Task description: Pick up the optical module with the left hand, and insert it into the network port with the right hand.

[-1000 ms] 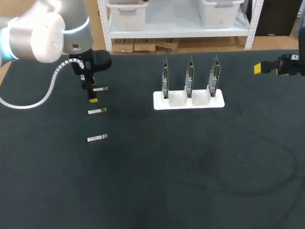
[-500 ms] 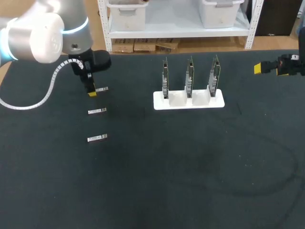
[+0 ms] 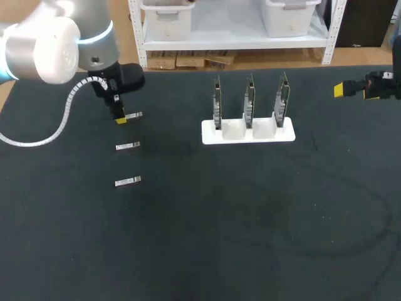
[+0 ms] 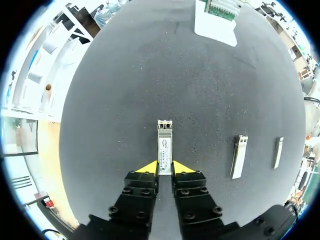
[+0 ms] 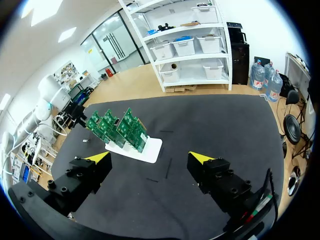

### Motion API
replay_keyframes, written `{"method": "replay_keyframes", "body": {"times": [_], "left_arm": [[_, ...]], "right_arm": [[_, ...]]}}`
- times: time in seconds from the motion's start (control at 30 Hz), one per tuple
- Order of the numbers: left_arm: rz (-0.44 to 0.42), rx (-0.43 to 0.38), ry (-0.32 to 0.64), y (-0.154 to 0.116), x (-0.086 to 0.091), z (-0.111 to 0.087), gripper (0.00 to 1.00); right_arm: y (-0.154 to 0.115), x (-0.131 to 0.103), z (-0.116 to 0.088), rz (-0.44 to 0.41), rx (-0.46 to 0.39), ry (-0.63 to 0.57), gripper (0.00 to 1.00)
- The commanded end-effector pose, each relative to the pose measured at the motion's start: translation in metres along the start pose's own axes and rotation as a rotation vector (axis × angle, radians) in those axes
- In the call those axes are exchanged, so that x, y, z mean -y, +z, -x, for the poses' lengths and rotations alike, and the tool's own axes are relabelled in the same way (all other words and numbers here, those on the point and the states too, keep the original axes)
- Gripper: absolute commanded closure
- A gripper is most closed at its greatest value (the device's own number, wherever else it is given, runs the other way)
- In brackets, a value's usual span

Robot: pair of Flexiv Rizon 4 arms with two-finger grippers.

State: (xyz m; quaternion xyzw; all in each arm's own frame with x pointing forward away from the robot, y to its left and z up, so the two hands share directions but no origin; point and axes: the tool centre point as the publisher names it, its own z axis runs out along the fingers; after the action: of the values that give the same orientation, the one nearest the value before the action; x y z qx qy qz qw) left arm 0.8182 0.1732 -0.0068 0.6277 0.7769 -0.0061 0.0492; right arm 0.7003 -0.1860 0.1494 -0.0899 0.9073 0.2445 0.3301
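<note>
Seemingly pick step: left gripper (image 4: pixel 165 169) pinches slim silver metal optical module (image 4: pixel 164 142) near far-left corner of bench (image 3: pixel 207 238); next, lift straight up; right gripper (image 5: pixel 150 157) spread.

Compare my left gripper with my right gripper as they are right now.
The left gripper has its fingers close together, pinching the near end of an optical module; the right gripper stands wide open with nothing between its fingers. The left is down at the table; the right hangs near the table's right side, away from the upright boards. Both have yellow tips.
</note>
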Motion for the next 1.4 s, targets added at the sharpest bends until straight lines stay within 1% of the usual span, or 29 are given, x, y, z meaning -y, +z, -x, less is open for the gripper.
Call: {"method": "replay_keyframes", "body": {"times": [0.03,0.2,0.37,0.5,0.53,0.63,0.67,0.83,0.87,0.93,1.3,1.33,1.4], "left_arm": [[0.036,0.069,-0.013,-0.022,0.002,-0.006,1.0],[0.098,0.224,-0.033,-0.057,-0.004,-0.001,1.0],[0.168,0.33,-0.006,-0.092,-0.004,0.008,1.0],[0.204,0.434,0.017,-0.117,-0.001,0.016,1.0],[0.209,0.453,0.028,-0.121,0.0,0.019,1.0],[0.212,0.543,0.04,-0.131,0.003,0.024,1.0],[0.21,0.56,0.044,-0.132,0.004,0.025,1.0],[0.18,0.682,0.017,-0.135,0.011,0.027,1.0],[0.178,0.693,0.015,-0.135,0.012,0.026,1.0],[0.177,0.657,0.011,-0.134,0.016,0.025,1.0],[0.177,0.657,0.011,-0.134,0.016,0.025,1.0],[0.177,0.658,0.011,-0.136,0.017,0.025,1.0],[0.18,0.696,0.024,-0.14,0.018,0.034,1.0]], "right_arm": [[0.0,-0.001,0.0,-0.004,0.0,0.001,0.0],[0.0,-0.001,0.0,-0.004,0.0,0.001,0.0],[0.0,-0.001,0.0,-0.004,0.0,0.001,0.0],[0.0,-0.001,0.0,-0.004,0.0,0.001,0.0],[0.0,-0.001,0.0,-0.004,0.0,0.001,0.0],[0.0,-0.001,0.0,-0.004,0.0,0.001,0.0],[0.0,-0.001,0.0,-0.004,0.0,0.001,0.0],[0.0,-0.001,0.0,-0.004,0.0,0.001,0.0],[0.0,-0.001,0.0,-0.004,0.0,0.001,0.0],[0.0,-0.001,0.0,-0.004,0.0,0.001,0.0],[0.0,-0.001,0.0,-0.004,0.0,0.001,0.0],[0.0,-0.001,0.0,-0.004,0.0,0.001,0.0],[0.0,-0.001,0.0,-0.004,0.0,0.001,0.0]]}}
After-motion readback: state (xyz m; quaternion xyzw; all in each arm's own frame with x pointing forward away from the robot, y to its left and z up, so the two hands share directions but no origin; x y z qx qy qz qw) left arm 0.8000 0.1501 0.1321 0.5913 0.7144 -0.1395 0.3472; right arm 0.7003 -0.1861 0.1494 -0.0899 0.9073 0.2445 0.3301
